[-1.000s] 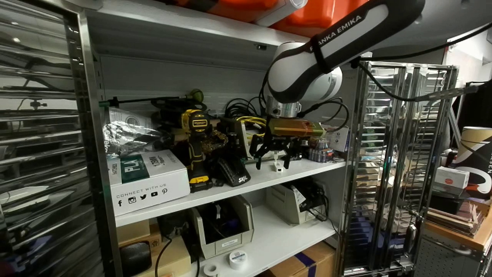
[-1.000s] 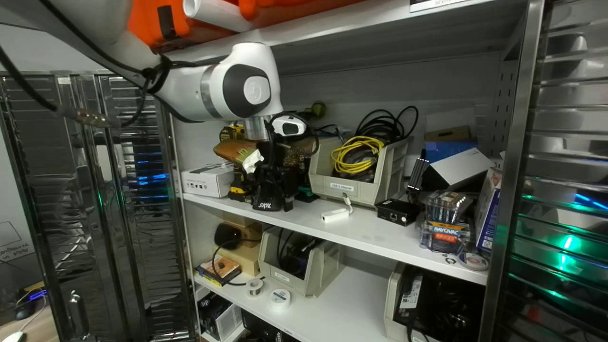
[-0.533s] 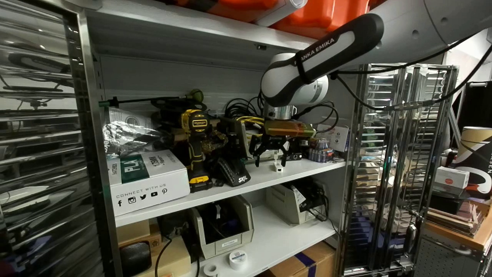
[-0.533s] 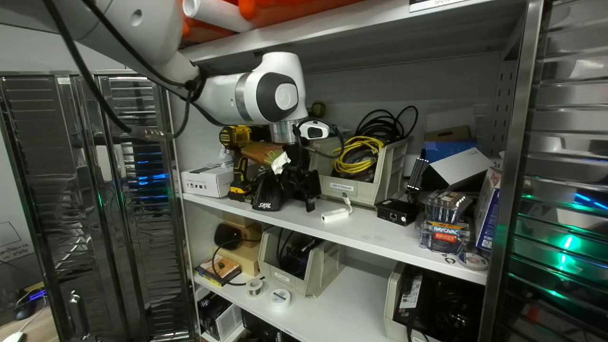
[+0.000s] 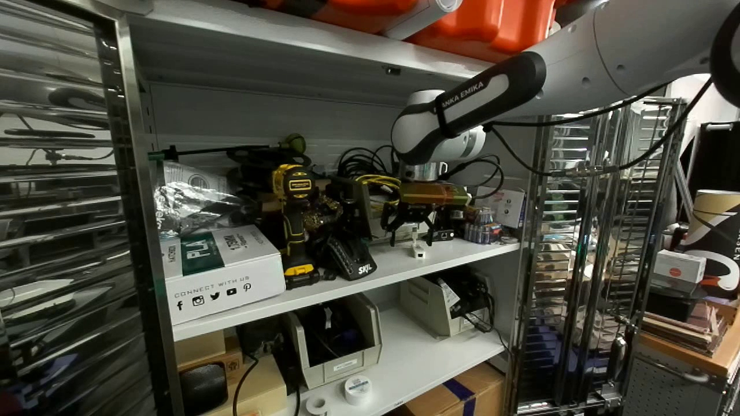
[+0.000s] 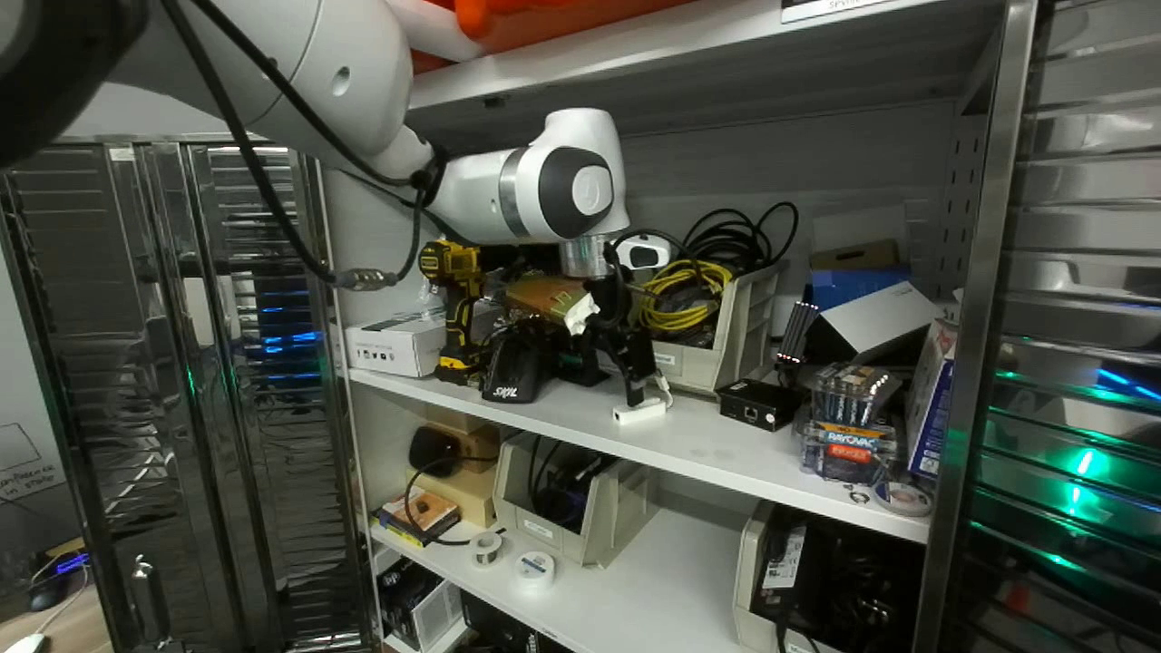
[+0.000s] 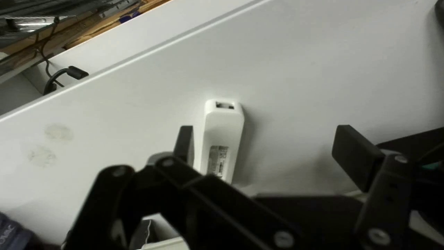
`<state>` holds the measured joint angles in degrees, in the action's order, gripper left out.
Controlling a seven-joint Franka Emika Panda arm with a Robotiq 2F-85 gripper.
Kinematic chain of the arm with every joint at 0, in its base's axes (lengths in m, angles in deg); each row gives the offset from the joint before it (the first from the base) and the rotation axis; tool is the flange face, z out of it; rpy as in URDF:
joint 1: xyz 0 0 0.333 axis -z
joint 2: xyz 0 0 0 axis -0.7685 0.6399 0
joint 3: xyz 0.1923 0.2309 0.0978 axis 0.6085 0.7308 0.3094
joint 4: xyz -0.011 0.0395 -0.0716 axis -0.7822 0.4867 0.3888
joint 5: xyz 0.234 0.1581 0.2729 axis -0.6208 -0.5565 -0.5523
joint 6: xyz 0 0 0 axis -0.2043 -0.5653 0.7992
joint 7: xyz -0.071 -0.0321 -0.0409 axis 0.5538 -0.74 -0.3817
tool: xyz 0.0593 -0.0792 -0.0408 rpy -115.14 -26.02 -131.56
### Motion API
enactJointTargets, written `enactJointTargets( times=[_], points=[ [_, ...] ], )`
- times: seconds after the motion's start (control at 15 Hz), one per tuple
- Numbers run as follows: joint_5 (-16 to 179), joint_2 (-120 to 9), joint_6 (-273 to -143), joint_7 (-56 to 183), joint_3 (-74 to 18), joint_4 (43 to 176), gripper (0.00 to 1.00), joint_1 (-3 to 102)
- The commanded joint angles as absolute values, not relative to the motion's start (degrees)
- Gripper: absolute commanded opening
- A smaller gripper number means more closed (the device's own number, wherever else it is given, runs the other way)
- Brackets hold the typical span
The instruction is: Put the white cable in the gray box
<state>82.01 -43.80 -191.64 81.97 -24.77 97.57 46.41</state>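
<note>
Two black, blocky fingers (image 7: 355, 158) of the black, jointed gripper (image 7: 265, 142) stand spread wide in the wrist view, with nothing pinched. Between them in that frame, at its middle, lies the white cable (image 7: 223, 135), an oblong plastic adapter with a short cord, on the white, flat shelf (image 7: 312, 86). It sits just beside the finger at frame left and well apart from the one at frame right. Its long axis runs top to bottom, leaning slightly, so it crosses the closing line nearly square and should be taken by its long sides. A small shift toward frame left probably comes first, or one finger may shove it alone. Whether the fingertips are low enough I cannot tell. Beyond it, right of centre in an exterior view, stands the gray, open-topped plastic box (image 6: 755, 317), likely the one meant; similar gray bins (image 6: 626, 517) stand lower in that frame.
</note>
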Motion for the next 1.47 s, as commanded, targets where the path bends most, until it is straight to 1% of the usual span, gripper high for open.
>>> enactJointTargets(
  times=[0.0,0.4,0.47,0.53,0.67,0.73,0.87,0.93,1.0,1.2,1.27,1.4],
  points=[
    [81.82,-39.9,-187.48,81.29,-26.07,90.76,1.0,46.12],
    [81.42,-35.44,-182.82,80.72,-26.06,85.55,1.0,46.02],
    [81.38,-34.93,-182.01,80.45,-26.05,84.78,0.96,46.08],
    [81.17,-34.6,-181.49,80.51,-26.02,84.2,0.74,46.14],
    [81.12,-34.53,-180.37,80.7,-26.12,83.35,0.69,46.15],
    [80.51,-34.47,-179.61,80.87,-25.95,82.85,0.63,46.32],
    [80.03,-34.66,-177.71,80.55,-25.75,82.82,0.45,46.4],
    [79.42,-35.06,-176.4,79.91,-25.37,83.42,0.39,46.56],
    [79.06,-35.13,-175.55,79.7,-25.28,83.51,0.3,46.56],
    [79.96,-37.91,-176.16,79.91,-25.51,88.24,0.08,45.46],
    [80.2,-38.72,-176.32,79.87,-25.5,89.51,0.09,45.17],
    [81.23,-41.6,-178.37,80.08,-25.63,93.88,0.09,44.3]
  ],
)
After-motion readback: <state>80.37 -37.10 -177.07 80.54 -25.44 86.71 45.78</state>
